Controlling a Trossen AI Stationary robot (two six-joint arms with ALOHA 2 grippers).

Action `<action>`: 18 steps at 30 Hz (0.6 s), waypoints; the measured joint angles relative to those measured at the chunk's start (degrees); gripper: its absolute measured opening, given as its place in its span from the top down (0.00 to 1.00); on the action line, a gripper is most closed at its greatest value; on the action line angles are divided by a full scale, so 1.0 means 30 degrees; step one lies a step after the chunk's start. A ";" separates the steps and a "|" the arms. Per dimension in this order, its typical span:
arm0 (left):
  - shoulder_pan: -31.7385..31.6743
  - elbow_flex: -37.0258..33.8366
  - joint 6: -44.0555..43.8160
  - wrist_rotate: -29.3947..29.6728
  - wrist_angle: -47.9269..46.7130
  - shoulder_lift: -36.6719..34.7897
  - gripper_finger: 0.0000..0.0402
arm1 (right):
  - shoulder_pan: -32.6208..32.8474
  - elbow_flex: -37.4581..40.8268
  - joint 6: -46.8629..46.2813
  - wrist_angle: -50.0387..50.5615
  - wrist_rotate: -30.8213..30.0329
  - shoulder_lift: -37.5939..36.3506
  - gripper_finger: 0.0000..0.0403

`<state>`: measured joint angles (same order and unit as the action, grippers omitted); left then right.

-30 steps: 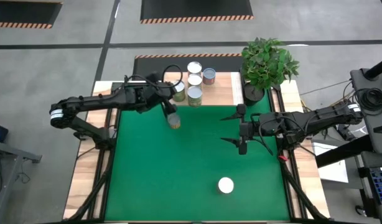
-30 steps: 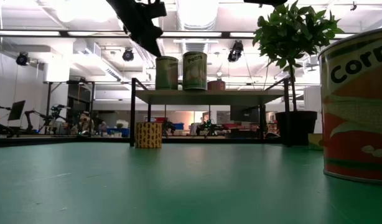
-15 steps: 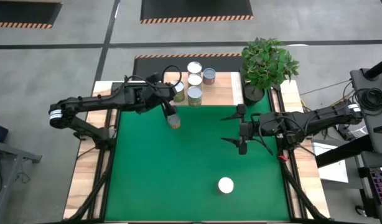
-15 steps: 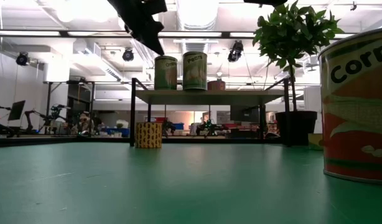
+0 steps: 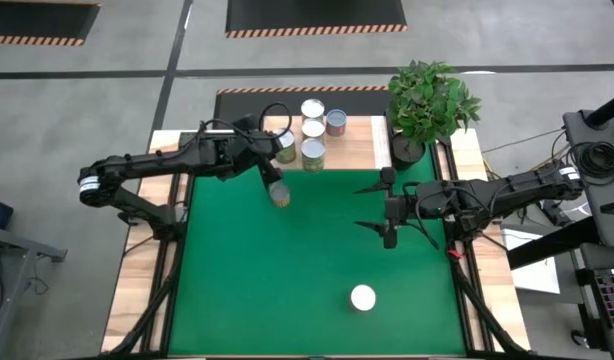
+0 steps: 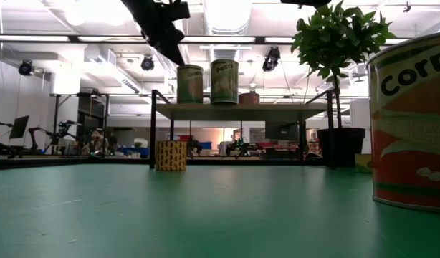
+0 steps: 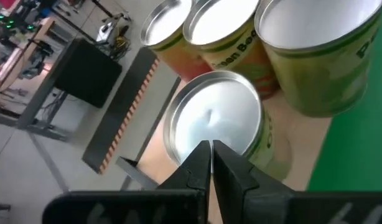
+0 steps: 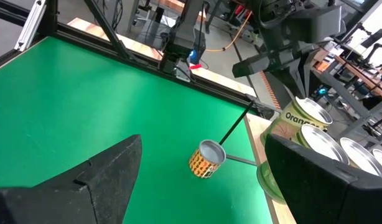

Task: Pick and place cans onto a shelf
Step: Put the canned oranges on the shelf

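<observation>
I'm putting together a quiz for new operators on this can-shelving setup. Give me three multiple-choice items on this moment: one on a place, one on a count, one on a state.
1. Where does the potted plant stand?
A. beside the shelf's right end
B. in the middle of the green mat
C. under the left arm

2. How many cans stand on the green mat?
A. none
B. two
C. five

3. How are the left gripper's jaws?
A. wide open
B. shut on a can
C. shut, holding nothing

Answers:
1 A: the high view shows the plant at the far right corner, next to the shelf.
2 B: only the orange-labelled can and the white-topped can stand on the mat.
3 C: the left wrist view shows the jaws pressed together above a can top, with nothing between them.

The right gripper waits, open, over the mat.
</observation>
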<state>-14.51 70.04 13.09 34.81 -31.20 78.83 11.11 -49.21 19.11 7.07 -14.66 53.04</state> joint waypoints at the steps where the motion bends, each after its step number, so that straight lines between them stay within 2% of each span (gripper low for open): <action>1: -0.0028 0.0000 0.0049 0.0366 -0.0038 0.0000 1.00 | 0.0000 -0.0004 0.0000 0.0006 -0.0006 0.0000 0.19; 4: -0.0050 0.0140 0.0073 0.2025 -0.0276 0.0019 1.00 | 0.0000 0.0001 -0.0007 0.0036 -0.0003 0.0000 0.19; 12: 0.0121 0.1226 -0.0051 0.2052 -0.0108 0.0000 1.00 | 0.0000 0.0001 -0.0003 0.0074 -0.0015 0.0000 0.19; 14: 0.0125 0.1354 -0.0173 0.1082 -0.0104 -0.0007 1.00 | 0.0000 0.0001 -0.0007 0.0172 -0.0090 0.0000 0.19; 18: 0.0147 0.1362 -0.0171 -0.2512 0.0101 -0.0007 1.00 | 0.0000 0.0001 0.0015 0.0430 -0.0138 0.0000 0.19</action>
<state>-14.06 74.13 12.57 27.28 -30.90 78.81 11.11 -49.21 19.16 8.36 -15.07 53.04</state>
